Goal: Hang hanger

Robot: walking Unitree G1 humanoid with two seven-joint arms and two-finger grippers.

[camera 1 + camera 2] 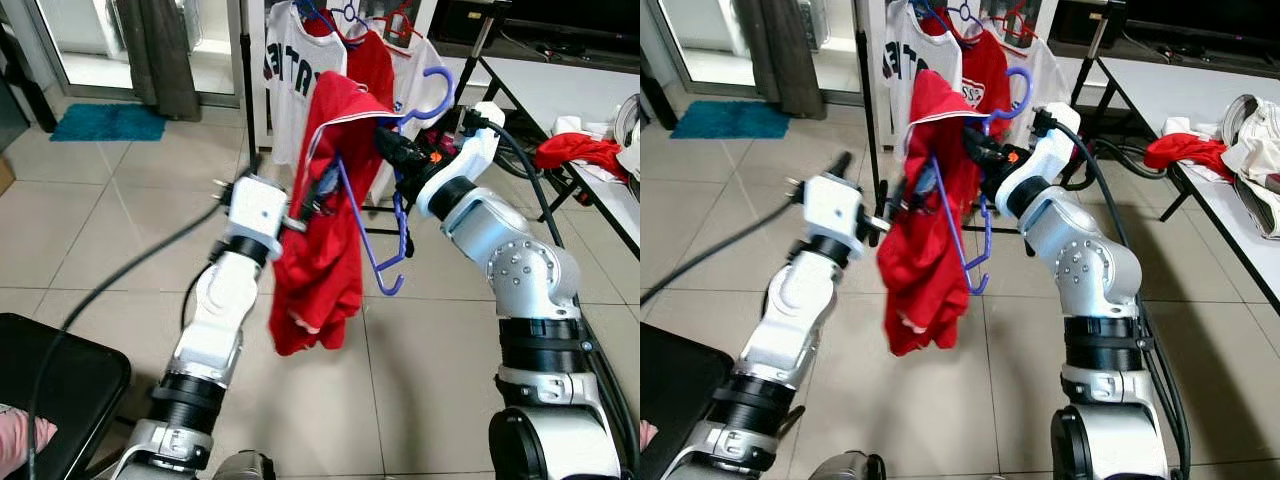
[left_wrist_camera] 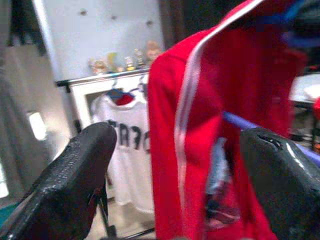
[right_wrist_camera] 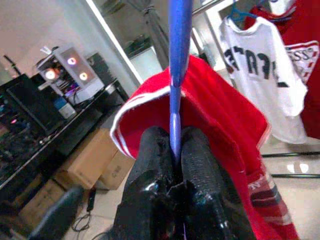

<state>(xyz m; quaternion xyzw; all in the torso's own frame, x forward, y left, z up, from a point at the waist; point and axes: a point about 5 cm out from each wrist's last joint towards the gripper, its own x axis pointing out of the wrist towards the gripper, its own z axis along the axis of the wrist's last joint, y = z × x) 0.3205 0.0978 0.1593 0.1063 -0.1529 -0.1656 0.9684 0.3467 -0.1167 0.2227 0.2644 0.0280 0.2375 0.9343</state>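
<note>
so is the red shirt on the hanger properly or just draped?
Draped: the red shirt hangs bunched over one side of the purple hanger, whose lower bar sticks out bare.

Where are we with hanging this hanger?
Done: the red shirt is draped on the purple hanger. In hand: the right gripper pinches the hanger's neck; the left gripper is open around the shirt. Left: hooking it on the clothes rack with the other shirts.
</note>
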